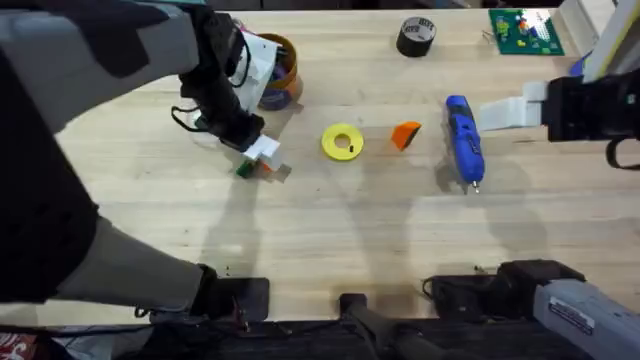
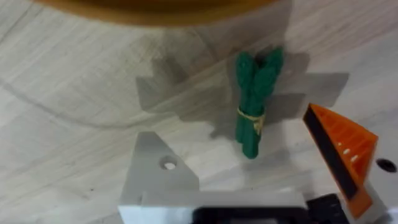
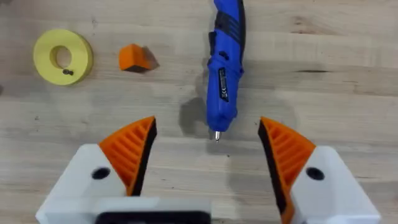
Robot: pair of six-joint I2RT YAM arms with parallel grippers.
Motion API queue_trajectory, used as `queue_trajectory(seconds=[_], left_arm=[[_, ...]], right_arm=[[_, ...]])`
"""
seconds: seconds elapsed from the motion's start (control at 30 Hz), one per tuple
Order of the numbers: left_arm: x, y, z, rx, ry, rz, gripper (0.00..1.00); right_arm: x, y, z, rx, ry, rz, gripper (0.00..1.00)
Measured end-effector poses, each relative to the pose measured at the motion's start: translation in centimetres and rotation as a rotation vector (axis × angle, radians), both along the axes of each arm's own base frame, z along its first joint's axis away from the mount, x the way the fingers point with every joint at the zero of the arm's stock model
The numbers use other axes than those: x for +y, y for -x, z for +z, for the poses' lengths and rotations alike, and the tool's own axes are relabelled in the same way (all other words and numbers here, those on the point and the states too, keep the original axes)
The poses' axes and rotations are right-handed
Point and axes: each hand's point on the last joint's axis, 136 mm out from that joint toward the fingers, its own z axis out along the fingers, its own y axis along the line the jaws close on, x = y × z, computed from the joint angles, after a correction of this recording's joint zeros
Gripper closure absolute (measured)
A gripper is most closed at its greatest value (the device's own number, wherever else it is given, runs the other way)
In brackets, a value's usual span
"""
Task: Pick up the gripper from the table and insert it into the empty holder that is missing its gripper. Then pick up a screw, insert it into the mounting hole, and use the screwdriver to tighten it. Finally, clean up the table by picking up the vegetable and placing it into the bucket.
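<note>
Across the left half of the overhead view our left arm [image 1: 70, 150] rises close under the camera, large and blurred, and it cuts off part of the bucket [image 1: 283, 70], of which we see one orange-tan rim and a dark band at the far left of the table [image 1: 330, 240]. One blurred arc of that bucket [image 2: 155, 9] also edges the left wrist view.

Our left gripper [image 1: 262, 160] hangs low over the wood near the bucket. From above we make out just a green speck at its tips. Its wrist camera shows far more: one vegetable [image 2: 253, 102], a green bundle tied with a yellowish band, lying flat between the two fingers, which stand spread to either side of it. One finger is the bare white holder [image 2: 158, 174] with an open mounting hole; the other carries an orange tip [image 2: 345, 155].

Our right gripper [image 1: 500, 113] reaches in from the right edge, just beside one blue screwdriver [image 1: 463, 140]. In its wrist view both orange pads [image 3: 134, 149] are spread wide, the screwdriver [image 3: 225, 68] lying apart from them, tip pointing between them.

Smaller things lie mid-table: one yellow ring [image 1: 342, 142], and beside it the one loose orange gripper [image 1: 405, 134]. One black tape roll [image 1: 416, 37] sits at the far edge. In the right wrist view a small dark thing [image 3: 68, 72], too small to identify, rests on the ring.
</note>
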Motion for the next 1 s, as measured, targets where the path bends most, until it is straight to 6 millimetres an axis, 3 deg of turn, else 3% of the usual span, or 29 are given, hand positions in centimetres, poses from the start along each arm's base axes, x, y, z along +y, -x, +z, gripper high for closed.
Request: queue_trajectory(seconds=[0.6,0.67,0.73,0.93,1.0], left_arm=[[0.4,-0.4,-1.7,-0.032,0.000,0.009,0.019],[0.4,-0.4,-1.7,-0.033,0.001,0.008,0.109],[0.4,-0.4,-1.7,-0.032,0.001,0.009,0.262],[0.1,-0.2,-1.6,-0.026,0.016,0.005,0.910],[0.0,-0.2,-1.6,-0.027,0.022,-0.002,0.988]], right_arm=[[0.0,0.0,0.0,0.000,0.000,0.000,0.006],[0.0,0.0,0.0,0.000,0.000,0.000,0.006],[0.0,0.0,0.0,0.000,0.000,0.000,0.006],[0.0,0.0,0.0,0.000,0.000,0.000,0.005],[0.0,0.0,0.0,0.000,0.000,0.000,0.005]])
